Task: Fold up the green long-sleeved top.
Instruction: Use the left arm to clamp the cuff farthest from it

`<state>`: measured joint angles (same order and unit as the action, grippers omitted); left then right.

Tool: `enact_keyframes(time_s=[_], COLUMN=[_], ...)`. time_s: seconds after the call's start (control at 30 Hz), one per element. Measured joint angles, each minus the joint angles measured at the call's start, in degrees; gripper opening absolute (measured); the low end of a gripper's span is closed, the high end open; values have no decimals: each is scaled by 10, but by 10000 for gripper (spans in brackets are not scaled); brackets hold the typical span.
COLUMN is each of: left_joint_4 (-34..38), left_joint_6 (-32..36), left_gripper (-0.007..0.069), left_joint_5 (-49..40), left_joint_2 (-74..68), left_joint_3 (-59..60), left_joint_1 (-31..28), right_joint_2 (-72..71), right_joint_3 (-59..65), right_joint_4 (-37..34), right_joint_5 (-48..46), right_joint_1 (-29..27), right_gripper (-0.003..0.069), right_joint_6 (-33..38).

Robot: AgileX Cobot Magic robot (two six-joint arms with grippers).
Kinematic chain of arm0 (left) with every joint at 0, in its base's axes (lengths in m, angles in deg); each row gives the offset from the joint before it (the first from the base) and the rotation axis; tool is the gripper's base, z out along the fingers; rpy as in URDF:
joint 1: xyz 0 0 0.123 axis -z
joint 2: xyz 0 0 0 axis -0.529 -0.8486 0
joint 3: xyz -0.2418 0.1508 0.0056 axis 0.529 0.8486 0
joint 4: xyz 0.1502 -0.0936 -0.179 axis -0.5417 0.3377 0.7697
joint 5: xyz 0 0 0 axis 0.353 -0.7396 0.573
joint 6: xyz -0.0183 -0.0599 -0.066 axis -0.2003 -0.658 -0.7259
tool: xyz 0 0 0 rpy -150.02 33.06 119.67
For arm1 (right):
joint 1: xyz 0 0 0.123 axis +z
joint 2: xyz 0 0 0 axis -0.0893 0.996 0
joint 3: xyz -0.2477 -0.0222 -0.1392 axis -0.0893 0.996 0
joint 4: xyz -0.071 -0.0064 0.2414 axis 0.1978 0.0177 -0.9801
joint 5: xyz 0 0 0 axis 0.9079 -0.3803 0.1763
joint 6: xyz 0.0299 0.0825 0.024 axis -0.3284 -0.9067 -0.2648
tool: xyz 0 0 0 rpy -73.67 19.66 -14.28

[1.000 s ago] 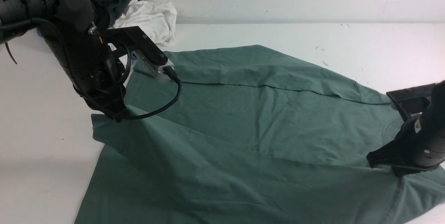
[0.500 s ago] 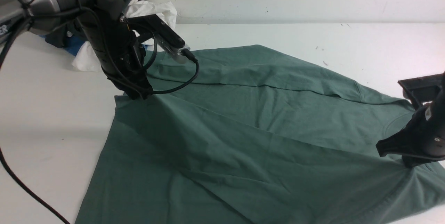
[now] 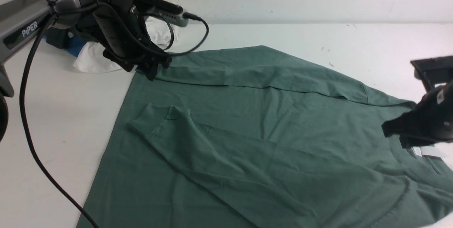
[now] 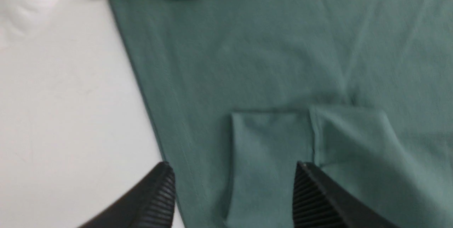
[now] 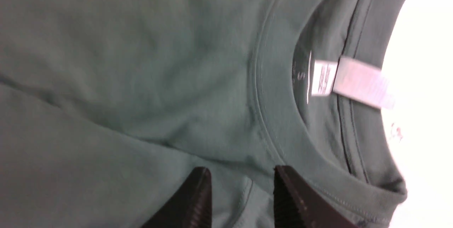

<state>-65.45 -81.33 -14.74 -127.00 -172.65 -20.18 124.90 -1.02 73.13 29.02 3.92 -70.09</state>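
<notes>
The white table (image 3: 283, 36) fills the scene, and the green long-sleeved top (image 3: 265, 121) lies spread over most of its near and middle part, the hem toward the left and the neck toward the right. The far sleeve (image 3: 269, 68) is folded in along the body's far edge. The near sleeve (image 3: 212, 153) lies slantwise across the chest, and its cuff (image 3: 155, 118) rests on the body close to the left hem.

The left arm (image 3: 106, 15) reaches in at the far left, its black cable (image 3: 32, 132) trailing down over the table. The left gripper (image 4: 233, 175) hangs above the top's left edge, jaws spread wide with nothing between them; the wrist view shows the cuff lying flat below the gap.

The right gripper (image 5: 242, 178) hovers at the right edge of the scene just over the shoulder area beside the ribbed collar (image 5: 269, 114) — its jaws stand moderately apart and grip no cloth.

Behind the left arm, off the top, a crumpled white garment (image 3: 92, 63) and a bit of blue cloth (image 3: 72, 47) sit at the far left. Smallest is the white neck label (image 5: 354, 81), lying inside the collar and pointing out over the table.
</notes>
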Motion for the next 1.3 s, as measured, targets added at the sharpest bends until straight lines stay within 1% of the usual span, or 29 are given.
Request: enact_keyframes(time_s=[0.1,0.23,0.33,0.37,0.5,0.53,0.6,0.67,0.73,0.8,0.87,1.07,1.13,1.2,1.27,1.3], left_joint_4=[12,42,47,46,41,41,41,41,49,65,78,83,85,86,87,88], left_joint_6=[-29,-35,-39,-41,-36,-24,30,53,130,159,171,173,173,171,165,160], left_gripper=[465,466,466,466,466,466,466,466,466,466,466,466,454,415,362,318], left_joint_5=[20,62,97,124,162,167,169,169,165,167,181,202,206,205,205,205], left_joint_2=[-41,-95,-131,-149,-178,-186,-197,-200,-204,-204,-204,-214,-221,-222,-222,-223], left_joint_3=[-54,-100,-117,-123,-126,-126,-126,-126,-126,-126,-126,-127,-128,-128,-128,-128], left_joint_1=[-19,-32,-35,-35,-35,-35,-35,-33,-29,-27,-26,-26,-27,-27,-27,-27], right_joint_2=[-12,-15,-15,-15,-15,-15,-15,-15,-15,-15,-15,-15,-15,-15,-15,-15], right_joint_3=[-37,-54,-54,-54,-54,-54,-54,-54,-54,-54,-54,-54,-54,-54,-54,-54], right_joint_4=[-13,-27,-36,-37,-37,-37,-37,-37,-37,-37,-37,-37,-37,-37,-37,-37], right_joint_5=[7,10,8,6,6,6,6,6,6,6,6,6,6,6,6,6], right_joint_1=[8,23,30,33,34,34,34,34,34,34,34,34,34,34,34,34], right_gripper=[260,261,261,261,261,261,261,261,261,261,261,261,261,261,261,261], right_joint_6=[7,24,32,36,39,40,41,41,41,41,41,41,41,41,41,41])
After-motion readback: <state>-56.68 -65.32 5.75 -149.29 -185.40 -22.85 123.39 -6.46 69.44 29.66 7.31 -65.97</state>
